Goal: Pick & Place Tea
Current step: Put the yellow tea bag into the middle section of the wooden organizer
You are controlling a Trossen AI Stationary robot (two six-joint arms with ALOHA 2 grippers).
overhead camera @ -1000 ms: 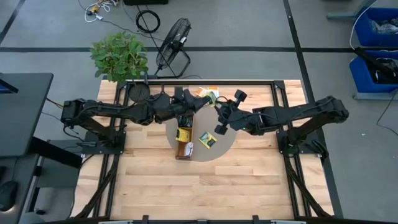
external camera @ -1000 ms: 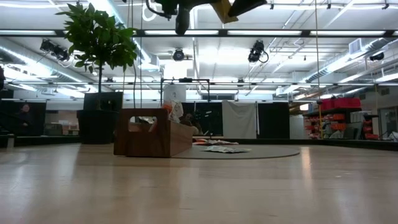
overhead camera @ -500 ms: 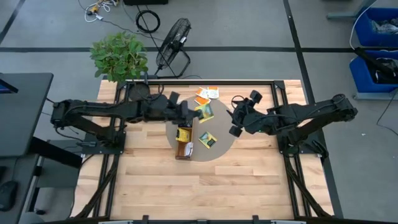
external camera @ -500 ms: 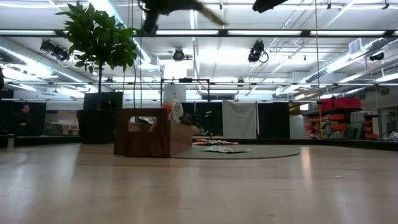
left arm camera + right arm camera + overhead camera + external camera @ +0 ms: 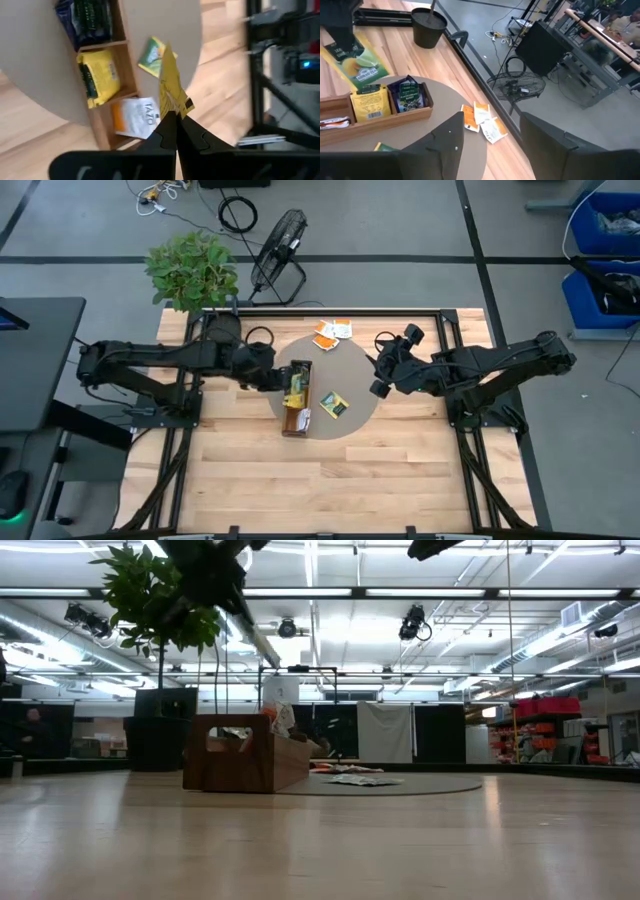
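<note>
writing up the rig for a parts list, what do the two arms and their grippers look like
Both arms are matte black, built of chunky jointed segments. The left gripper has two flat black fingers with notched, interlocking inner edges. The right gripper has two broad, flat black fingers, one with a small pale dot. No markings are legible.

The left gripper point(image 5: 292, 383) has carried its yellow-green sachet point(image 5: 169, 82) down-frame over the tray point(image 5: 296, 423); the right gripper point(image 5: 381, 372) backed rightward, open.
</note>
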